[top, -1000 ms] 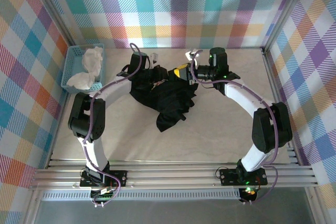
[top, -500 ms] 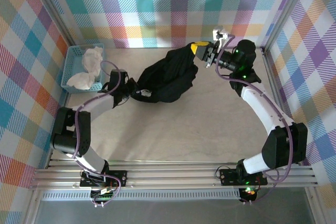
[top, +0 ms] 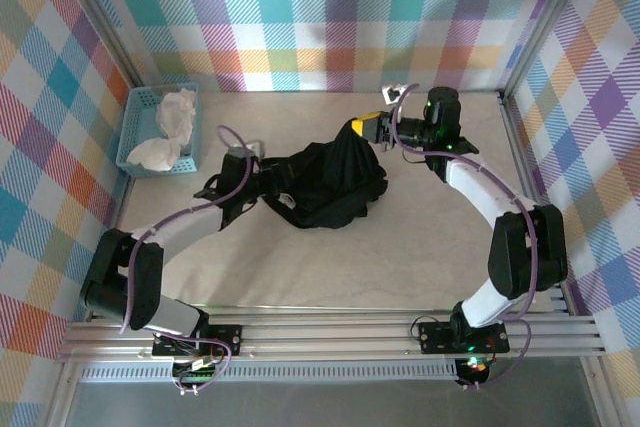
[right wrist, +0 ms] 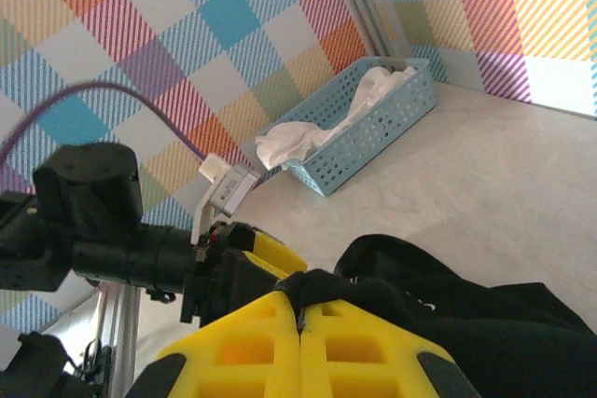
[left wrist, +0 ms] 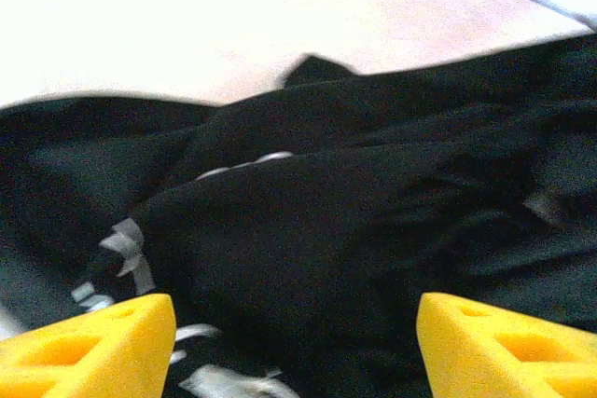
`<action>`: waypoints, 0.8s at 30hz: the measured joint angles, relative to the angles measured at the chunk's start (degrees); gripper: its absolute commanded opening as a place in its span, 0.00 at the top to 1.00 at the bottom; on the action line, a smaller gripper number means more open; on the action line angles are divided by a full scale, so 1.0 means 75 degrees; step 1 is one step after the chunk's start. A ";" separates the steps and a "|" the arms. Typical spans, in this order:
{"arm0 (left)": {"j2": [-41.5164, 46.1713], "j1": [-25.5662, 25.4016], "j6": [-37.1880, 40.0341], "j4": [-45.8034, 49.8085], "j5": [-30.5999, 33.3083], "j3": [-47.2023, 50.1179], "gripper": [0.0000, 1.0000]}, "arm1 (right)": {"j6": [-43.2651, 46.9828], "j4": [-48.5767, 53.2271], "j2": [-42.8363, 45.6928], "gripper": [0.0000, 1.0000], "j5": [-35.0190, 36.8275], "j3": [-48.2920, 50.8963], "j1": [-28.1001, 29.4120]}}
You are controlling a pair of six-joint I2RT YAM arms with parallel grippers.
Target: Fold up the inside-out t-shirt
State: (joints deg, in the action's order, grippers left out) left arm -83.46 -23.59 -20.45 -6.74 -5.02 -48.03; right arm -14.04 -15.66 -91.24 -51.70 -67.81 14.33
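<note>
Right claw (right wrist: 300, 309) is shut tight on a fold of the black t-shirt (top: 335, 182), at about 1 o'clock of the heap. Left claw (left wrist: 297, 300) has its jaws apart at the heap's 9 o'clock edge, with cloth lying between the yellow fingers (left wrist: 103, 337) but nothing pinched. The shirt sits bunched mid surface (top: 420, 257), with many layers and no hem or sleeve laid flat.

Risks, my guess:
- With only one hold, a pull from my right would make the shirt swing off a single point and twist tighter.
- If my left closes where it is, it likely takes several layers at once, so the fold would start from a lump.
- I can't tell which edge my right holds, so spreading could come out skewed.

The light-blue basket (top: 135, 132) with the white cloth (top: 172, 117) sits at 10 o'clock, well apart, so a snag there is unlikely.
</note>
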 measured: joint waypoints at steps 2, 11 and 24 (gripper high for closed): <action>-0.0297 -0.0283 0.0481 0.0166 -0.0096 -0.0583 0.29 | 0.0099 0.0085 0.0000 1.00 -0.0061 0.0000 0.0000; -0.2454 -0.0589 0.1714 0.0947 -0.0353 -0.2675 0.38 | 0.0376 0.0446 0.0245 1.00 -0.0055 0.0000 0.0000; -0.2672 -0.0315 0.1647 0.1743 -0.0968 -0.3943 1.00 | -0.0393 0.0804 0.0764 1.00 0.0440 -0.0017 -0.0533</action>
State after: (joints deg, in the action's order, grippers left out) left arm -103.50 -25.96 -8.10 6.33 -12.27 -77.60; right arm -16.99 -9.63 -85.52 -48.40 -67.94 10.33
